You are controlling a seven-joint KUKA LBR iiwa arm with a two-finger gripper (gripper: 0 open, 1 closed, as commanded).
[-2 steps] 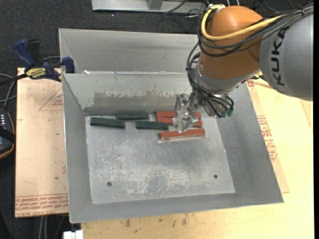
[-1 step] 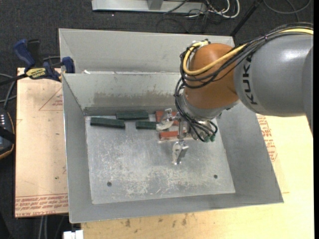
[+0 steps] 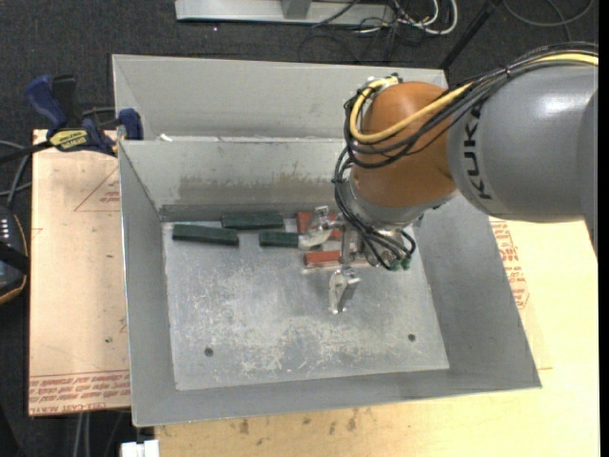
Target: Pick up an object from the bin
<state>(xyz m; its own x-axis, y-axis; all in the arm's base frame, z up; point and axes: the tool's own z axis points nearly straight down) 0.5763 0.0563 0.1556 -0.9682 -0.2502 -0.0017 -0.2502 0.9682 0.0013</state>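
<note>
We see the grey bin (image 3: 285, 350) with most of its floor bare, and the few loose things lie toward its far side. The arm (image 3: 533, 150) reaches in from the right, and its orange cover (image 3: 400, 141) hangs over the middle right of the bin. Three dark green bars (image 3: 205, 235) lie in a loose row along the foot of the far wall, left of the arm. Right of them, partly under the wrist, sit some small reddish pieces (image 3: 321, 257). The gripper (image 3: 340, 291) points down at the floor just on the near side of those pieces, apart from the green bars. We cannot tell how wide it stands, and we see nothing held in it.

We judge the pick as not yet made. Everything we can see rests on the floor, so closing on one thing and lifting it clear are left to do. The reddish pieces lie closest.
</note>
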